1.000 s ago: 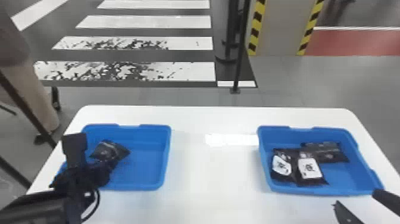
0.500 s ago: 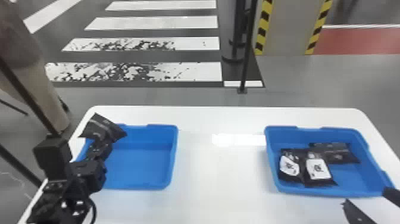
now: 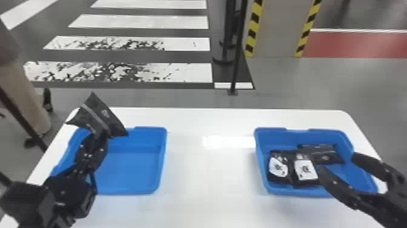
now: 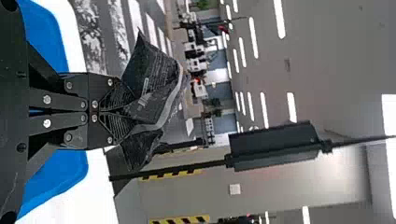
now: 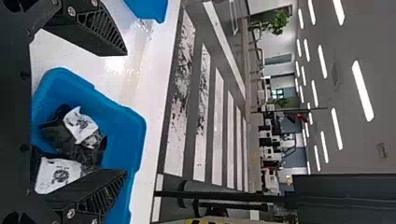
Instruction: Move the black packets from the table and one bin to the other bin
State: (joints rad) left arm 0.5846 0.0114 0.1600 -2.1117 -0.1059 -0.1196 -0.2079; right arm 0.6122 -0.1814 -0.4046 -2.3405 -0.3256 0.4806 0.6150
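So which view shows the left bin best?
The head view: it shows most of the left bin, floor and far wall included, though the left arm covers part. The left wrist view shows portions behind the left gripper; the right wrist view, a corner.

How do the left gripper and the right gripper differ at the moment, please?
The left gripper is shut on a black packet, while the right gripper has its fingers spread and holds nothing. In the head view, the left gripper appears over the left bin, whereas the right gripper appears over the near right part of the right bin. Both are black, with two fingers.
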